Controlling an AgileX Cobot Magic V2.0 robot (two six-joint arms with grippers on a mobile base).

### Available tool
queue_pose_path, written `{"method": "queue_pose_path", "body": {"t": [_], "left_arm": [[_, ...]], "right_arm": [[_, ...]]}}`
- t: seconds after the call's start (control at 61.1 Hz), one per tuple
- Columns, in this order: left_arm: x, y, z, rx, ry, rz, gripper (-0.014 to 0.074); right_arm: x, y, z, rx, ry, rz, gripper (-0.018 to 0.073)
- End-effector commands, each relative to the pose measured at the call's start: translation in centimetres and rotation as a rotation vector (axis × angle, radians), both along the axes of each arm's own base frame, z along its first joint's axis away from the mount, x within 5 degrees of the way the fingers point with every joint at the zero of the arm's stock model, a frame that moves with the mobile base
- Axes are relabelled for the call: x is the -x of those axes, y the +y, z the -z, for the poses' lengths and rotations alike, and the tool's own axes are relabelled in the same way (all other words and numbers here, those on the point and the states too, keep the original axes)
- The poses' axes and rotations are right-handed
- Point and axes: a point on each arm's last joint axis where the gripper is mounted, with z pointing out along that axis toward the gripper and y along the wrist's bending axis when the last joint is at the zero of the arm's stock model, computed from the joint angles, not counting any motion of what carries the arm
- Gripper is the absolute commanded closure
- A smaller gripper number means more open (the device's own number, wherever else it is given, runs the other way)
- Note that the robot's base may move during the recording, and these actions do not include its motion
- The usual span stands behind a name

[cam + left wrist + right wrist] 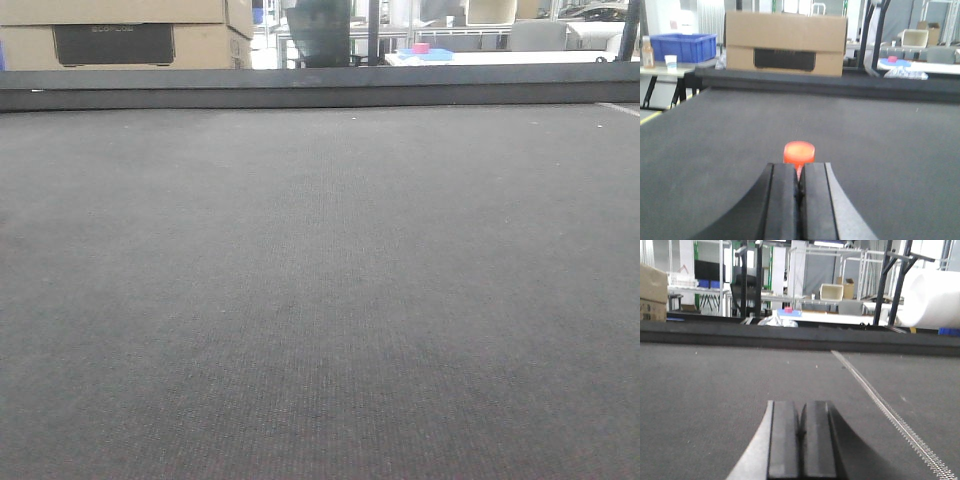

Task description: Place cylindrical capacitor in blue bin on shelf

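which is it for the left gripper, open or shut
Shut. In the left wrist view the left gripper has its pads pressed together with no gap; the orange capacitor sits just beyond the tips, not gripped.

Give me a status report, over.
Right gripper shut. Left gripper shut, orange capacitor on grey mat just ahead of it. Nothing between them.

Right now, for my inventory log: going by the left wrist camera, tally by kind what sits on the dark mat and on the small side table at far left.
Orange cylindrical capacitor: 1
Blue crate: 1
Bottle: 1
Cup: 1
Total: 4
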Motion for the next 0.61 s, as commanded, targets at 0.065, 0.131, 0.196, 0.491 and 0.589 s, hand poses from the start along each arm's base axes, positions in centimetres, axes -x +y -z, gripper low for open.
{"method": "queue_pose_path", "body": {"t": [0.065, 0.131, 0.196, 0.491, 0.589], "left_arm": [[0.1, 0.0, -4.4, 0.002, 0.052, 0.001, 0.0689], [-0.6, 0.0, -6.0, -0.002, 0.111, 0.000, 0.0689], [-1.9, -0.1, -7.7, -0.006, 0.184, 0.000, 0.0689], [-11.4, -0.4, -14.8, -0.011, 0.473, 0.005, 0.0689], [-15.1, -0.6, -16.7, 0.007, 0.485, 0.013, 0.0689]], "right_arm": [[0.6, 0.2, -3.5, 0.010, 0.032, -0.014, 0.0713], [0.5, 0.2, -5.5, 0.009, 0.052, -0.018, 0.0713], [-0.4, 0.2, -7.2, 0.005, 0.106, -0.023, 0.0713], [-8.4, -0.3, -12.9, -0.024, 0.464, -0.048, 0.0713], [-11.4, -0.5, -13.9, -0.034, 0.519, -0.052, 0.0713]]}}
